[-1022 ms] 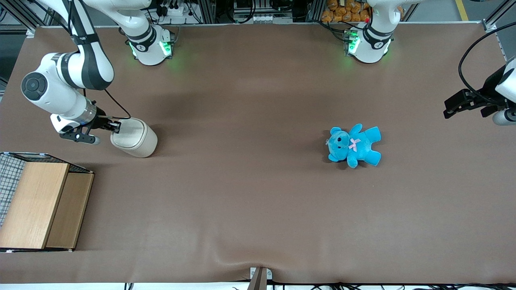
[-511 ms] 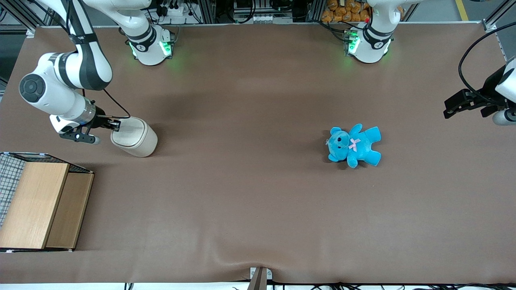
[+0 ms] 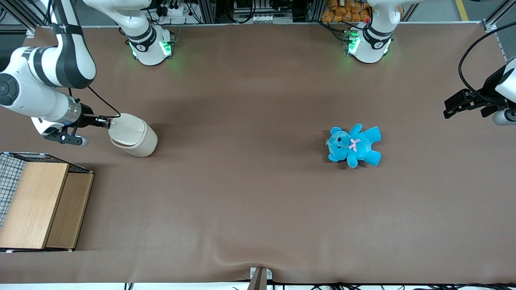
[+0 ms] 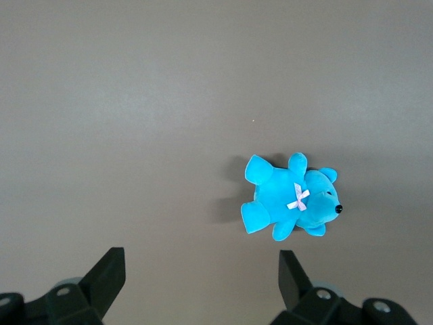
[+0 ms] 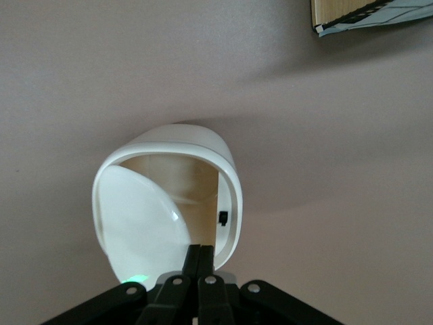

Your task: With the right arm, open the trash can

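the right arm (image 3: 44, 86) reaches over its own end of the table (image 3: 258, 201). the trash can (image 3: 135, 139) stands there, farther from the camera than the wooden box (image 3: 38, 205), lid (image 3: 125, 129) partly lifted. the gripper (image 3: 105, 121), fingers (image 5: 199, 261) pressed together, is at the lid's edge.

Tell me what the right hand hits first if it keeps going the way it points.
The trash can's lid: the right hand is shut at that lid's edge. Straight on lies the trash can itself, probably nothing else before it.
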Action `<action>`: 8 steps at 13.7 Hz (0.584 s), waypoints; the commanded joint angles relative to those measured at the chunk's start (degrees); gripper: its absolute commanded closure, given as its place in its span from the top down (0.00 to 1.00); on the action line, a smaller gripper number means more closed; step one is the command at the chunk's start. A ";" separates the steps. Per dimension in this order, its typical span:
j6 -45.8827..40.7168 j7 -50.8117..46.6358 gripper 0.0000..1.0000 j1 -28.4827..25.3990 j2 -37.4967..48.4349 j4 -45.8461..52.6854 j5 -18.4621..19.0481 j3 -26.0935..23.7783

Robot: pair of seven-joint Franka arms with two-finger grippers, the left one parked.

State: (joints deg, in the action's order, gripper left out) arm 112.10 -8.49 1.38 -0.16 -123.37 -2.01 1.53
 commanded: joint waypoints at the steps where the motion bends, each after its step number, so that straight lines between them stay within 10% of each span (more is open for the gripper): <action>1: -5.90 -2.93 0.00 -0.85 -0.45 5.13 -1.68 -0.48; 3: -12.83 -4.95 0.07 -1.73 -1.24 11.88 -3.70 -0.48; 4: -15.65 -5.04 0.31 -1.90 -1.77 15.05 -3.71 -0.57; 5: -17.25 -5.04 0.83 -1.99 -2.03 17.43 -3.97 -0.57; 6: -17.70 -5.04 1.00 -1.99 -2.04 18.68 -4.06 -0.57; 8: -17.79 -4.34 1.00 -1.91 -2.04 21.49 -3.88 -0.48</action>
State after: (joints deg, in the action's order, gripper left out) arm 95.69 -12.66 -0.45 -0.43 -106.02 -5.45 0.93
